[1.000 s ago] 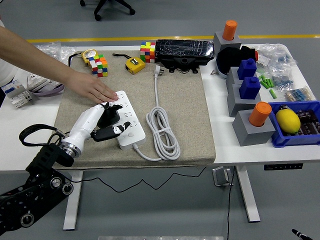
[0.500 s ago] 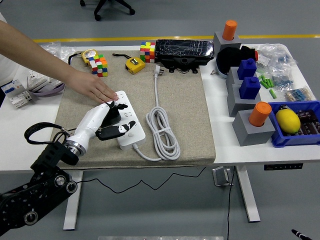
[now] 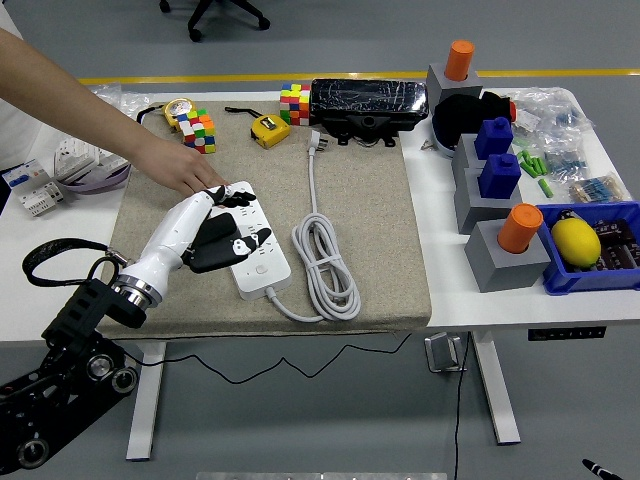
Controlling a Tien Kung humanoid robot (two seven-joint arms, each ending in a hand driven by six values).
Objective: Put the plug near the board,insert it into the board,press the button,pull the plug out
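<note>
Left hand reaching in from the lower left on a white forearm, held over the left part of the white power strip on the tan mat; black fingers raised above the strip's upper face, with something dark under the palm, though impossible to tell whether a plug is gripped there. Person's hand coming in from the top left, palm down, resting at the strip's far end, just beside the robot's fingertips. Strip lying diagonally, far end toward the upper left, near end toward the lower right, where its cord leaves and loops in a loose coil just to the right. From the coil, cord running straight up the mat to the white plug, lying free near the mat's far edge, well apart from the strip. Behind the plug, black wrapped box; to its left, a colour cube, a yellow tape measure, and a second cube. On the bare table at right, grey blocks with orange cylinders and blue pieces, plus a blue bin holding a yellow object. Right arm out of sight
</note>
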